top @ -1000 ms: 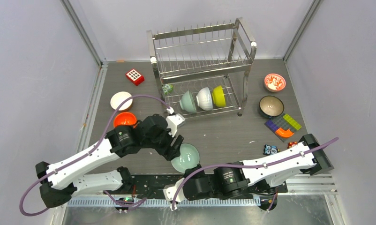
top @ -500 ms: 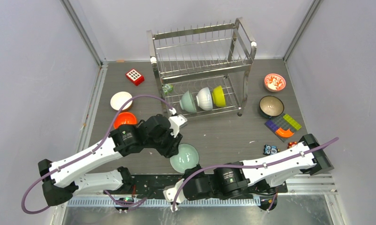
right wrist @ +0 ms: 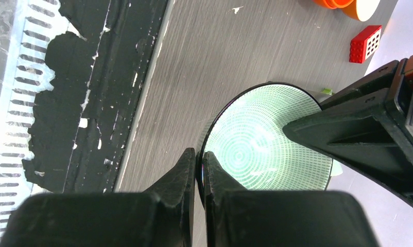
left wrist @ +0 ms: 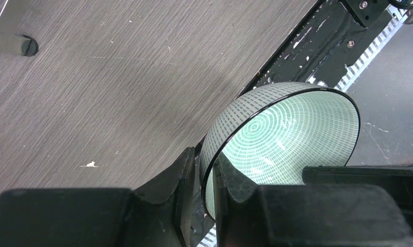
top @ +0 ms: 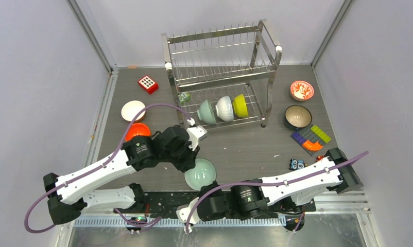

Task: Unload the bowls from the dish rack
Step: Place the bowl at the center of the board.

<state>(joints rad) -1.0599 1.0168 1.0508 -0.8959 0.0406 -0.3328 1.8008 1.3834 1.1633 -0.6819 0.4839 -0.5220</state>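
Observation:
A pale teal bowl (top: 200, 173) with a black rim hangs tilted over the table's near edge. My left gripper (top: 192, 163) is closing on its far rim, one finger inside and one outside (left wrist: 207, 175). From the near side my right gripper (top: 198, 187) is shut on the opposite rim (right wrist: 199, 164). The bowl's ringed inside shows in both wrist views (left wrist: 287, 134) (right wrist: 266, 144). The dish rack (top: 220, 77) stands at the back; its lower tier holds a teal bowl (top: 206, 111), a white bowl (top: 224, 108) and a lime bowl (top: 240, 105) on edge.
A white bowl (top: 133, 110) and an orange bowl (top: 137, 131) sit at the left, with a red dotted block (top: 148, 84) behind them. At the right lie a red-and-white bowl (top: 302, 90), a dark bowl (top: 297, 117), flat toy bricks (top: 311, 138) and small toys (top: 297, 164).
My left gripper has narrowed over the teal bowl's rim and is still closing on it. The right gripper kept its hold; the bowl shifted slightly left.

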